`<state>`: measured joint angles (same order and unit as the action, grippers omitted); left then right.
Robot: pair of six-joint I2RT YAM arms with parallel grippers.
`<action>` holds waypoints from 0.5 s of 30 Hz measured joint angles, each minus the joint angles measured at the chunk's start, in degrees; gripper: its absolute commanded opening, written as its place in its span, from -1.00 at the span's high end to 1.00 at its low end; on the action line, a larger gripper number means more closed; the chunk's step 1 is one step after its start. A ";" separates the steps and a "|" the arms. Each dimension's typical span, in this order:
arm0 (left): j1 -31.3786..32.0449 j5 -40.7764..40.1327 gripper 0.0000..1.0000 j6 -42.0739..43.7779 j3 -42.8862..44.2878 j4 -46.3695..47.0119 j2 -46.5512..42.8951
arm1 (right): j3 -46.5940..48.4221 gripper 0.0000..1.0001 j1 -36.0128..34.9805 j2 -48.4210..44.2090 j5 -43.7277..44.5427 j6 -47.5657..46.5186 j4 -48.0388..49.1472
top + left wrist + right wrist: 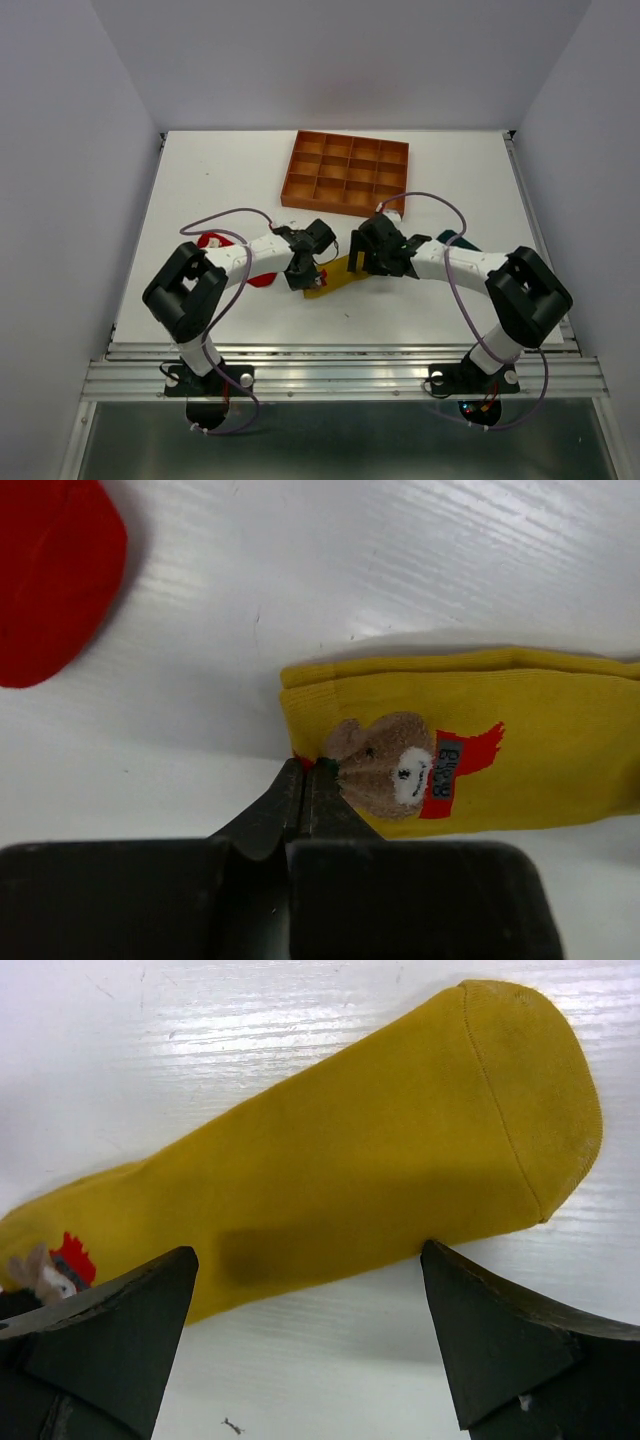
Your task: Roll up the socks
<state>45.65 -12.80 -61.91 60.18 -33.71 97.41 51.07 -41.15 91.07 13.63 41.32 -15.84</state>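
Your left jaws are closed, tips touching the cuff of the yellow sock (560, 740); it lies flat on the desk, at six o'clock from the tray (330, 204). Your right jaws stand wide open above it, empty.

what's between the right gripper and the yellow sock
Nothing visible. The right gripper is open and close over the yellow sock, at its toe half, and only bare sock and table show between its fingers.

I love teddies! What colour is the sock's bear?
The bear on the yellow sock is brown, white-snouted; best in left wrist view.
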 measured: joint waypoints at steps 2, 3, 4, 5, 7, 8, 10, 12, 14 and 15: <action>0.11 0.96 1.00 -1.62 -2.51 1.38 -2.21 | 1.03 -1.00 0.00 1.75 -0.07 -0.94 0.13; 0.17 1.31 1.00 -2.10 -3.21 1.75 -3.06 | 1.79 -1.00 0.00 2.97 -0.17 -1.57 0.33; 0.31 1.90 0.99 -3.02 -4.50 2.73 -4.33 | 2.97 -1.00 0.00 4.35 -0.20 -2.56 0.76; 0.39 2.14 0.95 -3.45 -5.14 3.02 -4.79 | 3.96 -1.00 0.00 5.22 -0.52 -3.21 1.25; 0.66 3.41 0.62 -4.57 -7.37 4.55 -6.40 | 6.78 -1.00 0.04 7.89 -1.09 -4.94 2.43; 0.87 4.02 0.41 -5.20 -8.48 5.03 -7.15 | 7.91 -1.00 0.09 9.03 -1.27 -5.81 3.21; 1.66 5.25 -0.58 -6.56 -10.23 6.03 -8.76 | 9.79 -1.00 0.20 10.82 -1.31 -7.61 4.11; 3.56 5.92 -0.98 -7.76 -11.39 6.05 -10.78 | 11.08 -1.00 0.20 11.98 -1.33 -9.53 4.59; 5.77 6.03 -0.98 -8.66 -11.58 5.70 -12.90 | 12.31 -1.00 0.20 13.05 -2.25 -11.93 5.27; 6.54 6.01 -0.98 -8.74 -11.58 5.55 -13.92 | 12.63 -1.00 0.20 13.38 -2.78 -12.94 5.88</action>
<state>52.18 -6.79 -70.65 48.60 -28.16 83.48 63.70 -40.95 104.44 10.85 28.38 -9.96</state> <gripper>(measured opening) 0.980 0.998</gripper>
